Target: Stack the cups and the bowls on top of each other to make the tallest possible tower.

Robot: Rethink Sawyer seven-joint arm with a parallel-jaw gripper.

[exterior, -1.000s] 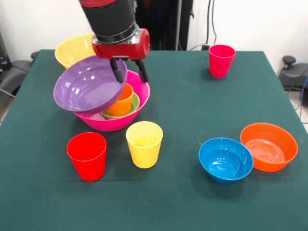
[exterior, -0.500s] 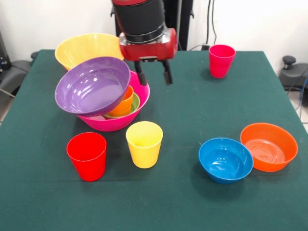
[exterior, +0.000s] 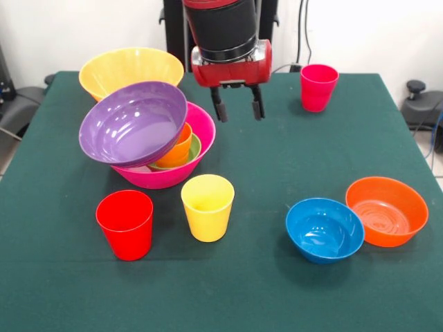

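While my gripper (exterior: 239, 109) hangs empty with fingers spread, the front view puts the tower (exterior: 149, 142) at its eight o'clock: purple bowl (exterior: 131, 123) tilted on the hot-pink bowl (exterior: 201, 138), orange cup (exterior: 177, 146) beneath. Blue bowl (exterior: 324, 229) lies at five o'clock, crimson-pink cup (exterior: 318, 86) near two, probably nearer.

One front view, raised and angled down

It faces the table (exterior: 277, 173) at moderate range; the arm (exterior: 221, 28) enters top centre.

The widest bowl (exterior: 131, 123) leans tilted on the tower (exterior: 163, 149), two cups (exterior: 125, 224) in front.
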